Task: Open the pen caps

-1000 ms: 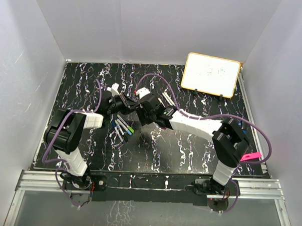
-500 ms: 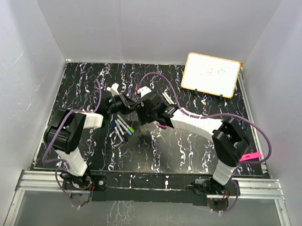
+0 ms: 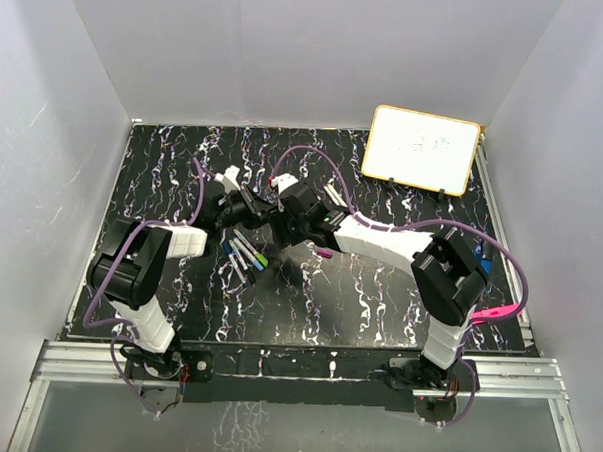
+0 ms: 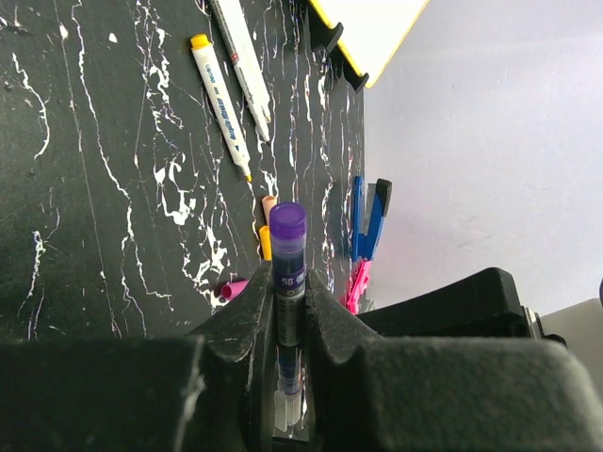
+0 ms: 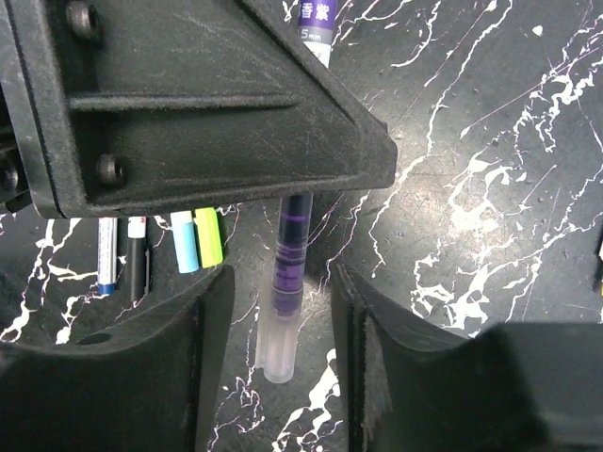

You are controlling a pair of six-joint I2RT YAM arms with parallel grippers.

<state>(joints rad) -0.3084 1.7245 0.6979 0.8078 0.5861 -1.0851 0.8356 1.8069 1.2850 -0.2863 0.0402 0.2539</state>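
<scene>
My left gripper (image 4: pixel 287 282) is shut on a purple pen (image 4: pixel 287 231) and holds it above the table; the gripper also shows in the top view (image 3: pixel 250 206). In the right wrist view the pen's other end (image 5: pixel 294 247) sticks out below the left gripper and carries a clear cap (image 5: pixel 280 350). My right gripper (image 5: pixel 283 282) is open, with a finger on each side of that capped end and not touching it; in the top view it (image 3: pixel 282 215) meets the left gripper. Several capped pens (image 3: pixel 245 254) lie below the left gripper.
Two pens (image 4: pixel 231 85) lie near the whiteboard (image 3: pixel 421 149) at the back right. Loose pink (image 4: pixel 234 288) and orange (image 4: pixel 266 243) caps lie on the table. A blue object (image 4: pixel 367 217) and a pink clip (image 3: pixel 498 313) sit at the right edge.
My right gripper has moved down slightly and was already beside the left gripper. The left gripper has barely moved.
</scene>
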